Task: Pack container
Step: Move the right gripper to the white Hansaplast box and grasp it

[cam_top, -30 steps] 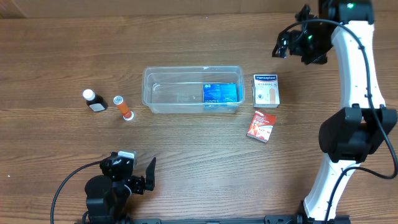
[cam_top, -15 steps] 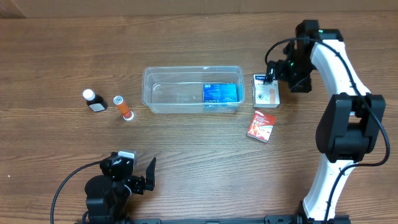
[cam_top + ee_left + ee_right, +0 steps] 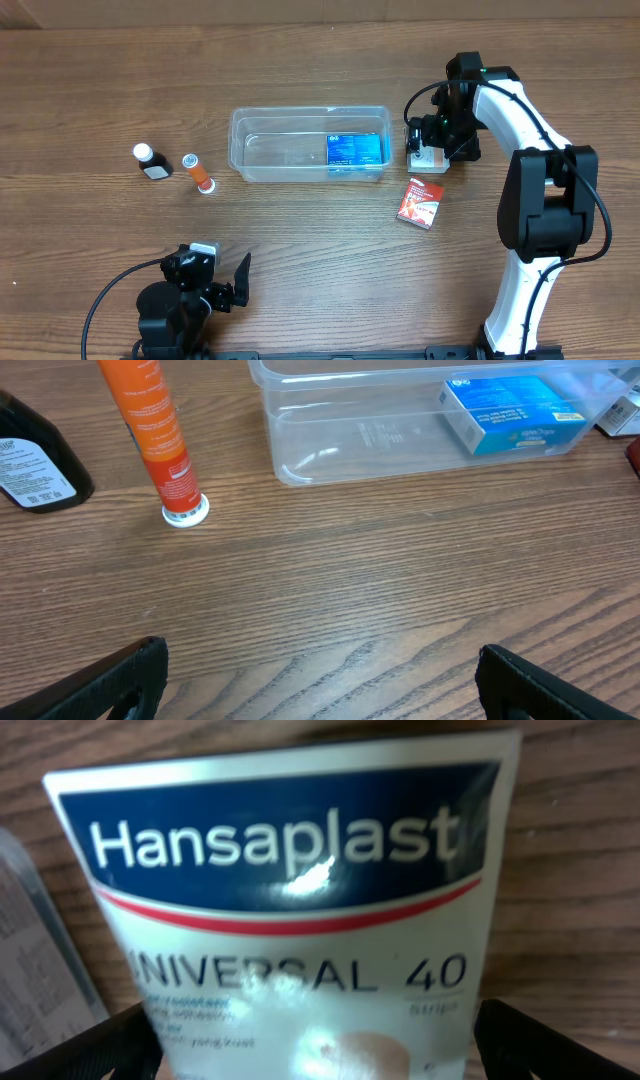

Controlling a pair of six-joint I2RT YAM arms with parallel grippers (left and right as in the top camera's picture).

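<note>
The clear plastic container (image 3: 310, 110) sits mid-table with a blue box (image 3: 354, 150) lying inside at its right end. It also shows in the left wrist view (image 3: 300, 460). My right gripper (image 3: 428, 135) is open and low over the white Hansaplast box (image 3: 290, 900), just right of the container. Its fingers straddle the box's sides. The box is partly hidden under the gripper in the overhead view (image 3: 432, 160). My left gripper (image 3: 225, 285) is open and empty near the front edge, with bare wood between its fingers (image 3: 320, 685).
A red box (image 3: 420, 202) lies just in front of the Hansaplast box. An orange tube (image 3: 198, 173) and a dark bottle (image 3: 152, 162) stand left of the container. Both show in the left wrist view, tube (image 3: 155, 430) and bottle (image 3: 30, 460).
My right arm has swung from the far right corner down and left onto the Hansaplast box. The left arm and the objects have not moved.
</note>
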